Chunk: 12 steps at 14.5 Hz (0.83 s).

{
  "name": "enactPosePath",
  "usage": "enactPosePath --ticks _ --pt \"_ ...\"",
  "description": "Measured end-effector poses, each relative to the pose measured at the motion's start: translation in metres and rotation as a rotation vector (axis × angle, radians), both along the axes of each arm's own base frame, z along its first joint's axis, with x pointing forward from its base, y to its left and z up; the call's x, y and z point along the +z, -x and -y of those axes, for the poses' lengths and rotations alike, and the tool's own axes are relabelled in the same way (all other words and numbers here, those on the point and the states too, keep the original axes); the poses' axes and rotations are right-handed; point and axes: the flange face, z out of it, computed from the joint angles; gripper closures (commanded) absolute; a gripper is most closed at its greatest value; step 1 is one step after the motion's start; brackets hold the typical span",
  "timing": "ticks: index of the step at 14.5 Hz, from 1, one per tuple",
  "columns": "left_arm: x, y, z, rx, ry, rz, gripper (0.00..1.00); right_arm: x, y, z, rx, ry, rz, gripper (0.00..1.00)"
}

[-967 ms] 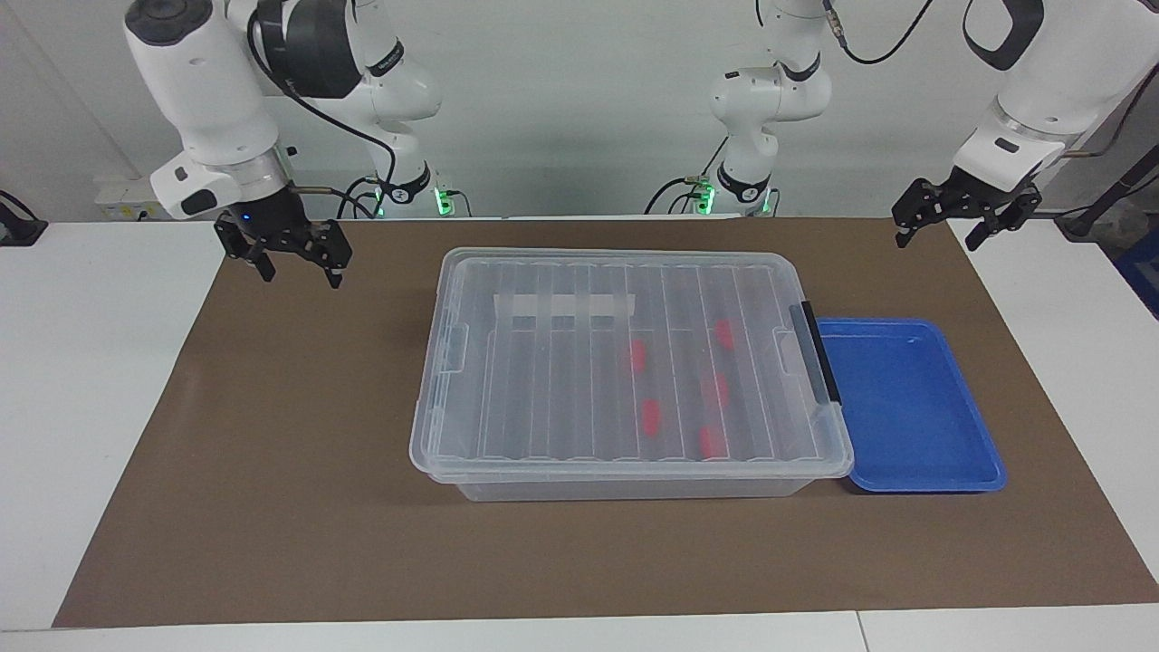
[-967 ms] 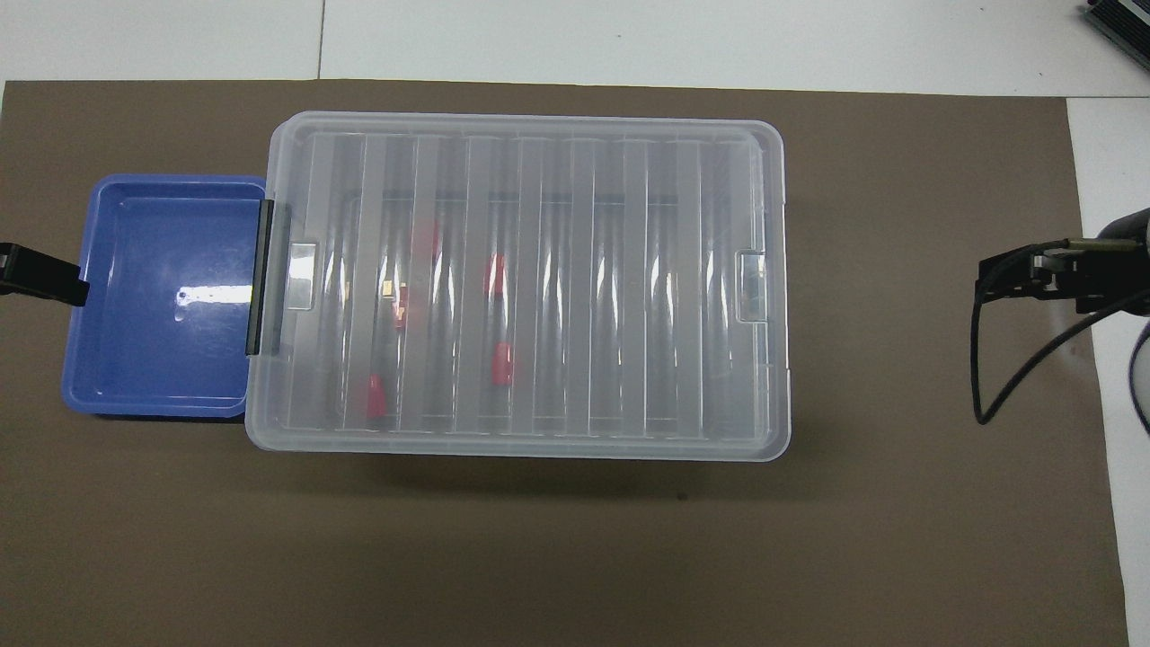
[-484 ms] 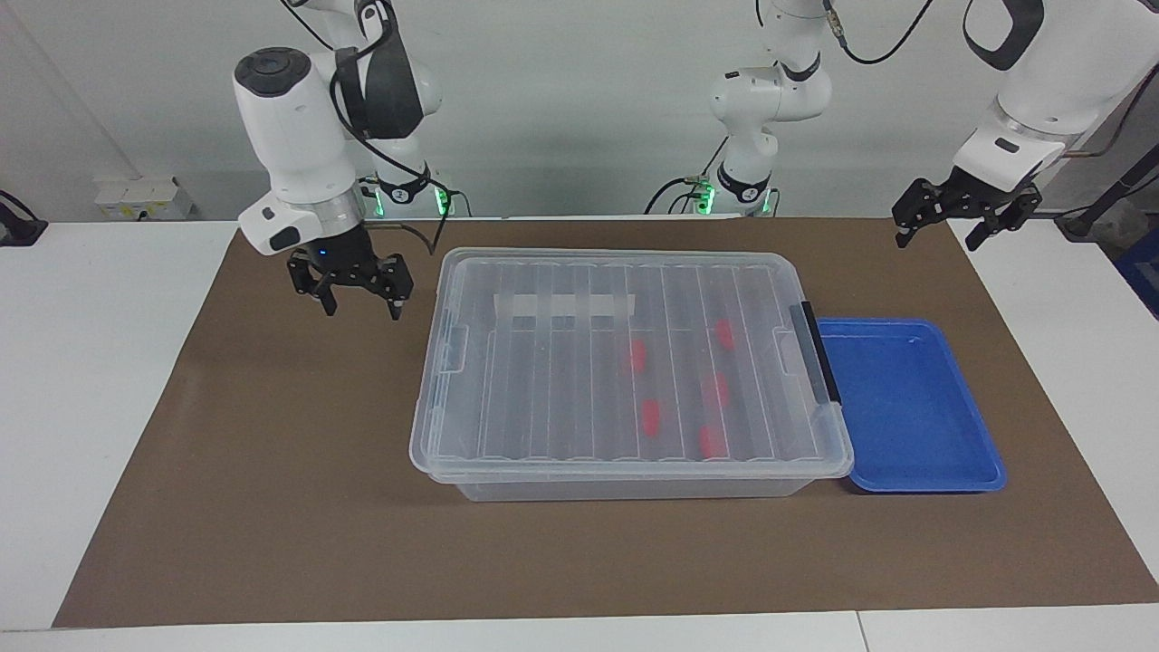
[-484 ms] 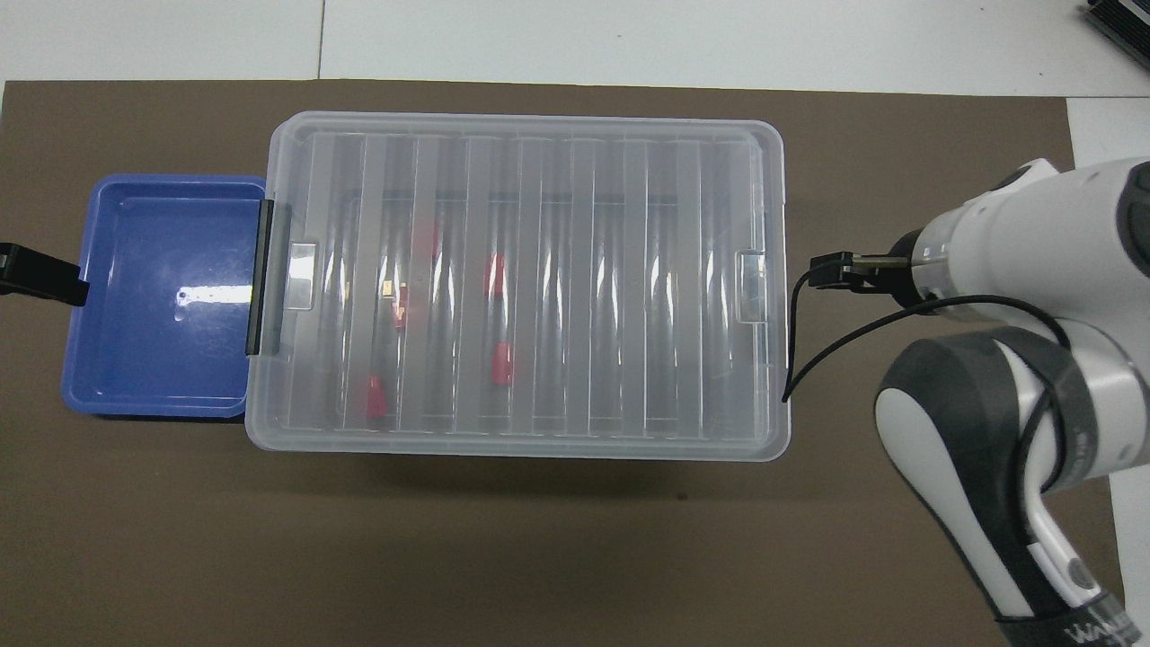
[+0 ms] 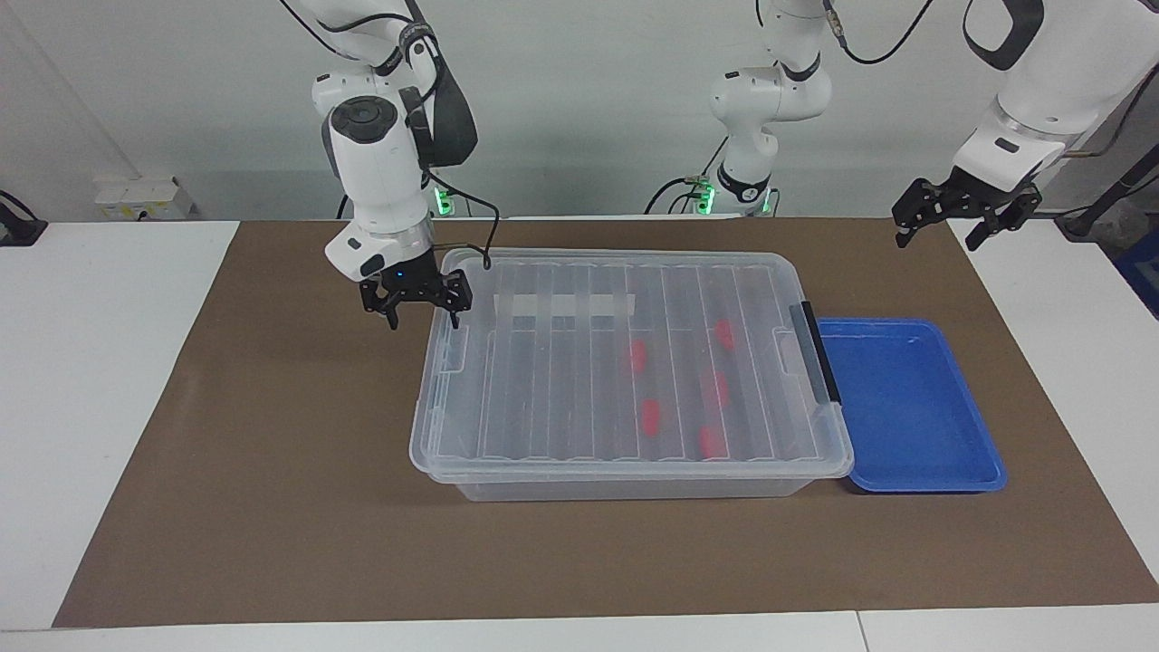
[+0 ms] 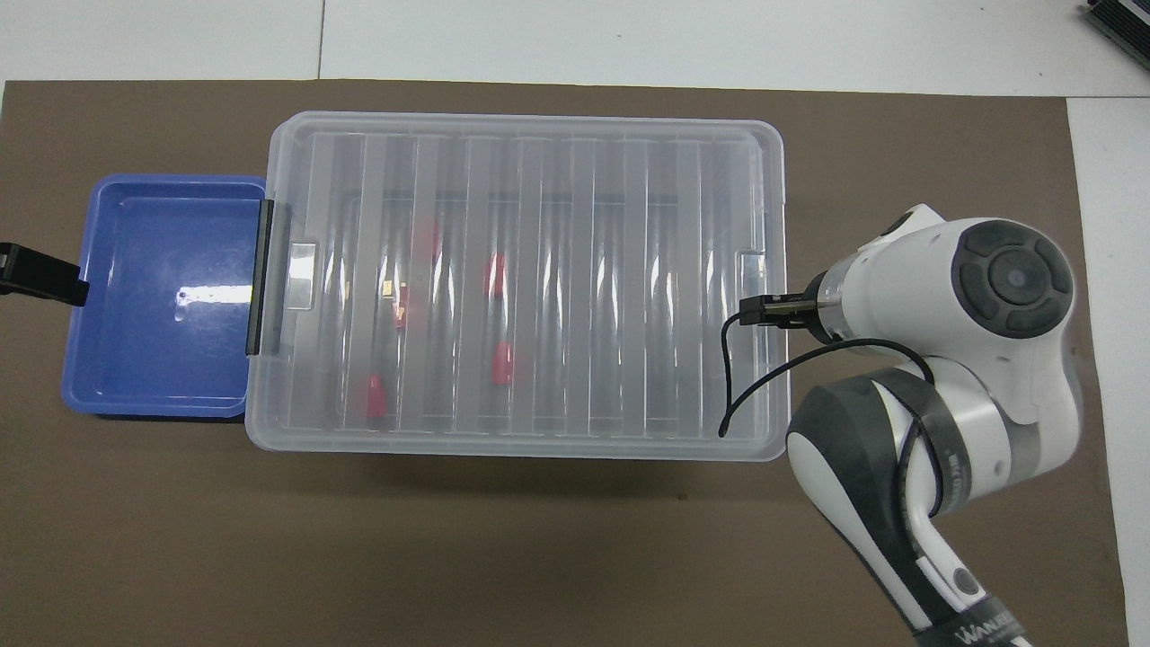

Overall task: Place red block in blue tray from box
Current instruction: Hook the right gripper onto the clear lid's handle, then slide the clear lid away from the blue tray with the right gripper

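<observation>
The clear box [image 5: 561, 389] lies in the middle of the mat with its ribbed lid on; it also shows in the overhead view [image 6: 575, 180]. Several red blocks [image 5: 650, 415] show through the lid in the half toward the left arm's end, as in the overhead view [image 6: 501, 362]. The blue tray [image 5: 905, 407] sits empty against the box's latch end [image 6: 162, 296]. My right gripper [image 5: 424, 321] is open and empty, over the box's rim at the right arm's end. My left gripper [image 5: 942, 237] is open and waits in the air over the mat, at the tray's outer end.
A black latch [image 5: 815, 353] runs along the box's end beside the tray. A white strip label [image 5: 561, 308] lies under the lid. The brown mat [image 5: 272, 453] covers the table. In the overhead view the right arm's wrist [image 6: 952, 305] leaves its gripper in sight.
My right arm has swung in from the right arm's end of the mat toward the box and lowered; its gripper now hangs at the box's end rim. The left arm has not moved.
</observation>
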Motion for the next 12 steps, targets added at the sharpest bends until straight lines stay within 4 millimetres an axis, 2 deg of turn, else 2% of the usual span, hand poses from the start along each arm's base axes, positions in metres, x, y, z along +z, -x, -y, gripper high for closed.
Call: enactPosePath --ticks 5,9,12 --pt "0.0 0.0 0.0 0.0 0.0 0.0 0.0 -0.002 0.007 0.012 -0.017 0.004 -0.009 0.01" --pt "0.0 0.0 0.0 0.0 0.0 0.0 0.0 -0.003 0.005 0.042 -0.03 0.014 -0.036 0.01" --pt "0.0 0.0 0.0 0.0 0.0 0.0 0.0 -0.005 0.003 0.075 -0.004 0.024 -0.062 0.01"
